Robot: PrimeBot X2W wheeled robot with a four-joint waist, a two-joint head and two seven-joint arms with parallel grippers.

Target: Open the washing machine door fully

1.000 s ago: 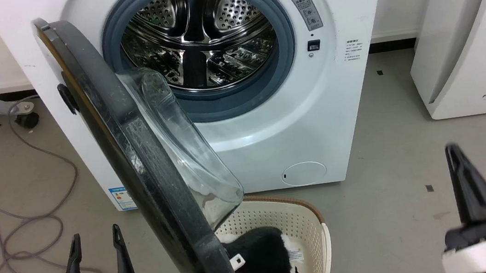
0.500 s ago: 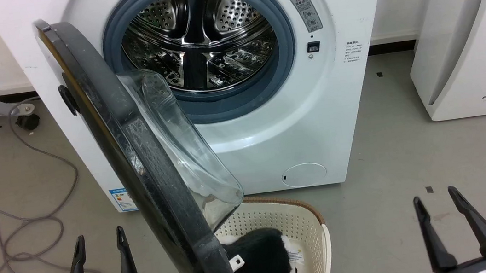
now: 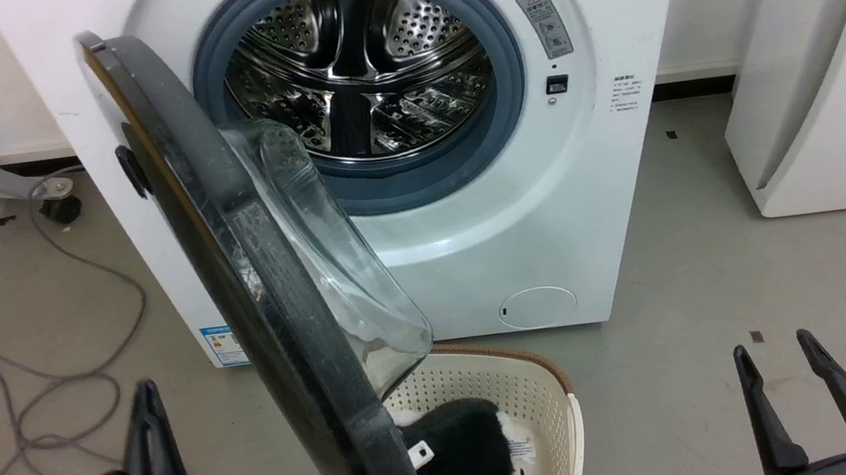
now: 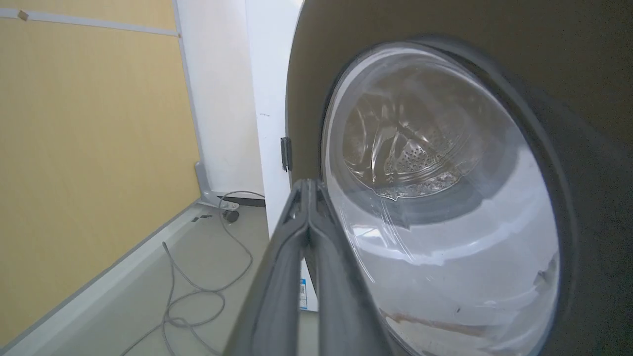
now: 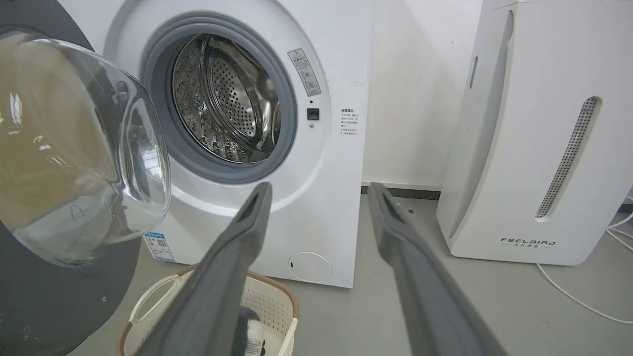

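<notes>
Left claw [image 4: 307,185], fingers [image 4: 277,277] together, near door [image 4: 445,198]

A cream perforated laundry basket [image 3: 489,379] stands on the grey floor [image 3: 673,239] before the washer [image 3: 475,263], holding a black-and-white plush toy [image 3: 460,443]. A grey cable [image 3: 145,304] loops over the floor at left; a white FEELBIRD appliance [image 3: 821,59] stands at right.

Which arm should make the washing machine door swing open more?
Probably left. The left hand, shut, sits close beside the outer face of the washing machine door and could hook its rim. The right hand, open, is farther off, beyond the basket.
</notes>
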